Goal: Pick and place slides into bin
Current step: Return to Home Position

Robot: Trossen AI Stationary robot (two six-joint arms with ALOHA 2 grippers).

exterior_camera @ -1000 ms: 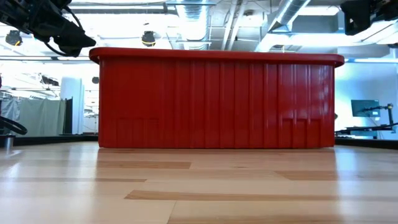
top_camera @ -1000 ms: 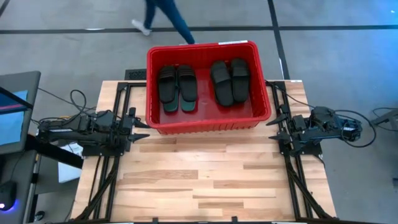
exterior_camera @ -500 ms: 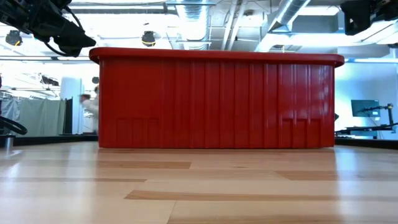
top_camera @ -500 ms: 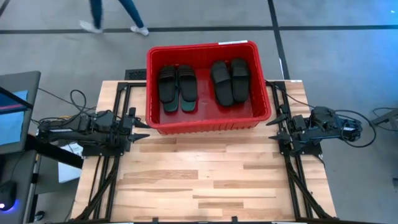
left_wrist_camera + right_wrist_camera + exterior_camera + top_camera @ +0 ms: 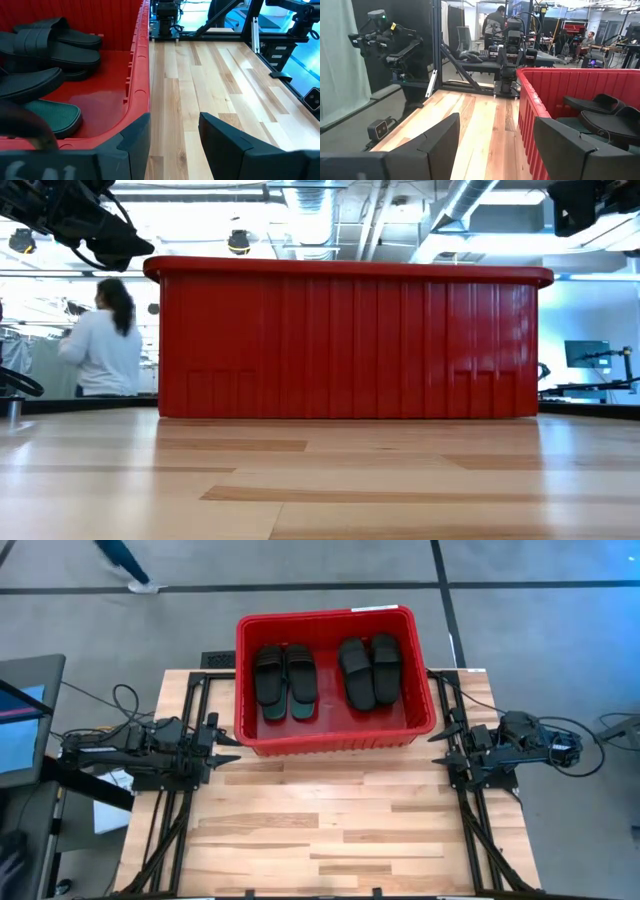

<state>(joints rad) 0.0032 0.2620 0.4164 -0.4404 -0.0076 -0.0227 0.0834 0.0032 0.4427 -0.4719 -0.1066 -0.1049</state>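
Note:
The red bin (image 5: 335, 740) stands at the table's far middle, its near wall filling the low view (image 5: 345, 340). Inside lie black slides stacked in two groups (image 5: 285, 680) (image 5: 370, 670), with a green slide (image 5: 52, 117) showing under the left group. My left gripper (image 5: 232, 747) is open and empty beside the bin's near left corner. My right gripper (image 5: 438, 745) is open and empty beside the near right corner.
The wooden table (image 5: 330, 830) spreads out bare in front of the bin. A person (image 5: 100, 340) walks in the room behind the table's far left. A monitor (image 5: 20, 720) stands off the table's left edge.
Both arms have kept still. A person has walked across the floor behind the table toward the left.

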